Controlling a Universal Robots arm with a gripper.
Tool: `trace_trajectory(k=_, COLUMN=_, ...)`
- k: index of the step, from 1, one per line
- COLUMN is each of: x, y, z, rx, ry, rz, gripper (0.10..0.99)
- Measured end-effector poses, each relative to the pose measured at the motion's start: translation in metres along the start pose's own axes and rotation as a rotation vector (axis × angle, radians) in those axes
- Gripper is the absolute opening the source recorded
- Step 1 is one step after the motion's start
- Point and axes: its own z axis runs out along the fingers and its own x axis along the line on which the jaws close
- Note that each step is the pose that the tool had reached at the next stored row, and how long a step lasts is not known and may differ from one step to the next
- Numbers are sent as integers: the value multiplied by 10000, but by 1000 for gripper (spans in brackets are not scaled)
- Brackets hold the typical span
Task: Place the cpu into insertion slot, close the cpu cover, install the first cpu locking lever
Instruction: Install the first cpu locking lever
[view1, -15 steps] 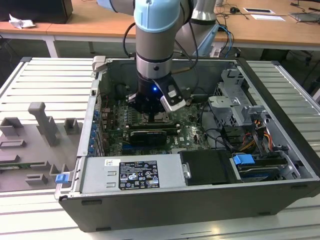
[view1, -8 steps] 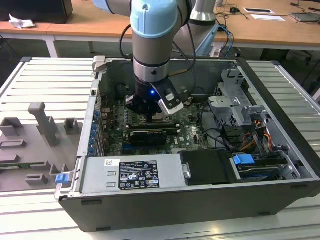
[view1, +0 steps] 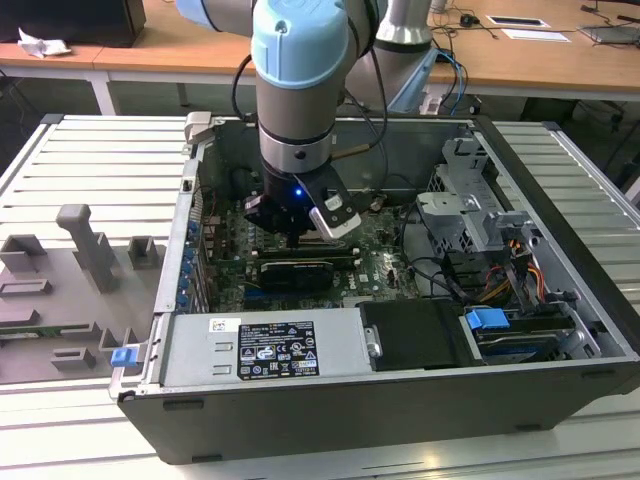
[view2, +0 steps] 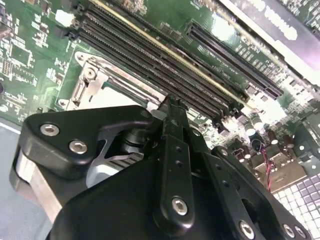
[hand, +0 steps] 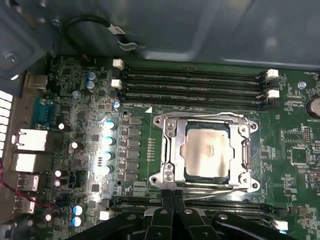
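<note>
Item, operator: your gripper, fingers pressed together on nothing, hung at the socket's edge; the cpu sat in its slot, the cpu cover down over it; lever step judged current, needing a precise hook.

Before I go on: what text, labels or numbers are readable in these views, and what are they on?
Nothing can be quoted as it reads.
Big label on the power supply: print too small to read.
Small white sticker beside that label: too small to read.
White lettering on the motherboard: too blurred to read.
Top of the cpu: no legible marking.
</note>
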Motion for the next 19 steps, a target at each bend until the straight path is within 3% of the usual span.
trace_trajectory(k=2, x=16, y=-15, z=32, rx=-111, ry=-7, rz=0, gripper=106)
trace_trajectory(k=8, x=25, y=-31, z=86, rx=-294, ry=-26, rz=2, gripper=106)
trace_trajectory(k=13, x=55, y=-41, z=140, rx=-425, ry=-94, rz=-8, gripper=106)
trace_trajectory(k=19, x=76, y=-49, z=188, rx=-668, ry=-136, rz=-9, gripper=106)
